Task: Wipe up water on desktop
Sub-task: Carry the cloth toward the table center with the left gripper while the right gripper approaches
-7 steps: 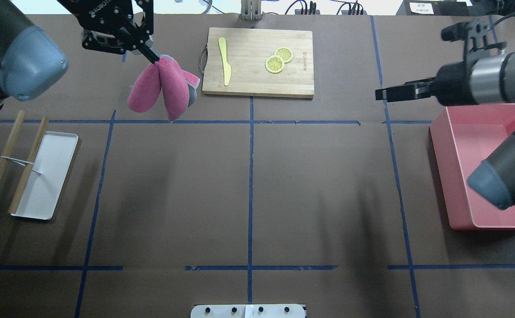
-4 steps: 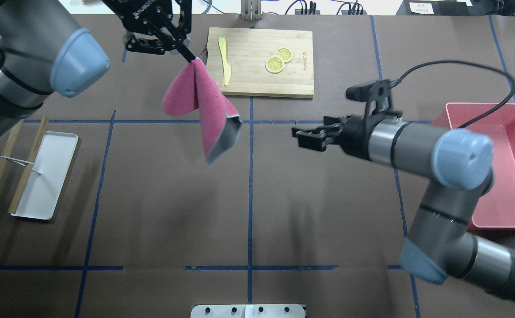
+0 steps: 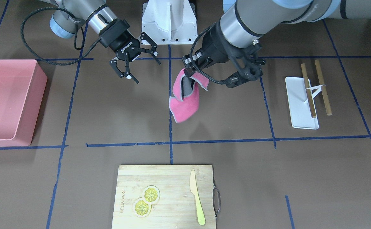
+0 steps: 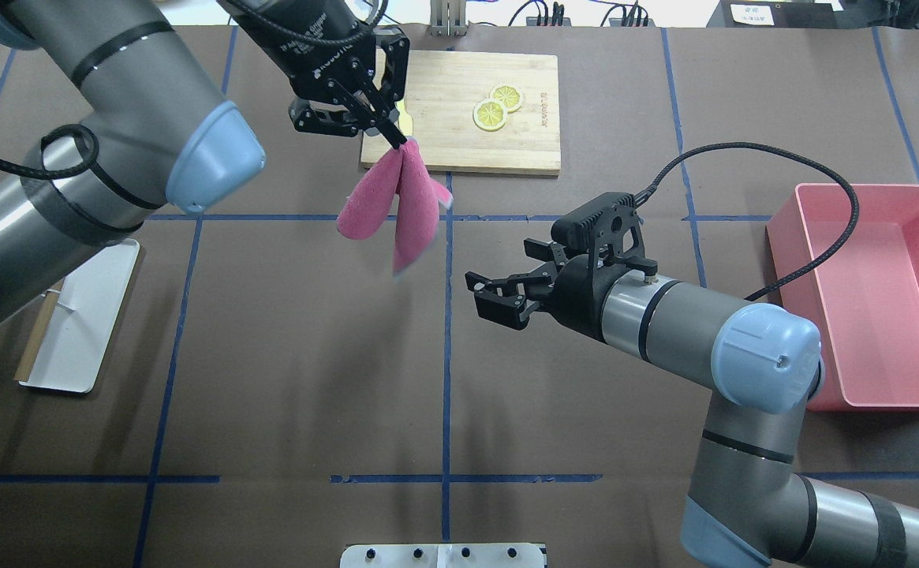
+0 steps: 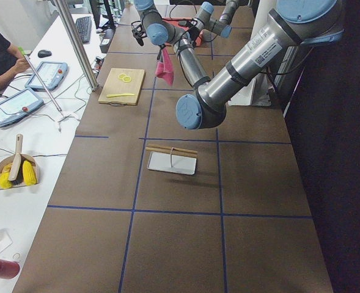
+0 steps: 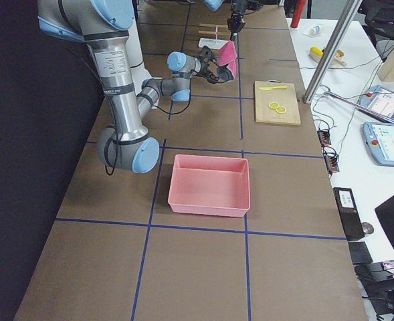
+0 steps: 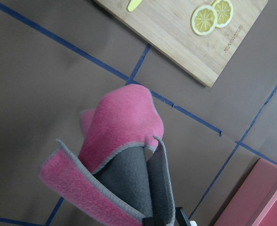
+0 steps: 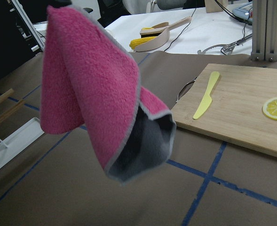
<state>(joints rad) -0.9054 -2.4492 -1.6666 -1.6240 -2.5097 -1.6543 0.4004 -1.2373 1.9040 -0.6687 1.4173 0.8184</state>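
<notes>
Center frame, the left gripper (image 4: 396,140) pinches a pink cloth (image 4: 400,209) that hangs clear of the desktop (image 4: 293,339), just below the cutting board (image 4: 459,110) at top. The right gripper (image 4: 485,296), jaws spread and empty, faces it from right of center. This looks like the carrying step; next, the cloth must be handed to the right gripper. No water shows on the taped brown surface. A bin (image 4: 802,315) sits at right.

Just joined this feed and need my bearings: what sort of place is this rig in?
Probably a robotics lab, not a kitchen: the desktop is gridded with blue tape, control tablets lie on a side bench, and the cutting board looks staged.
</notes>
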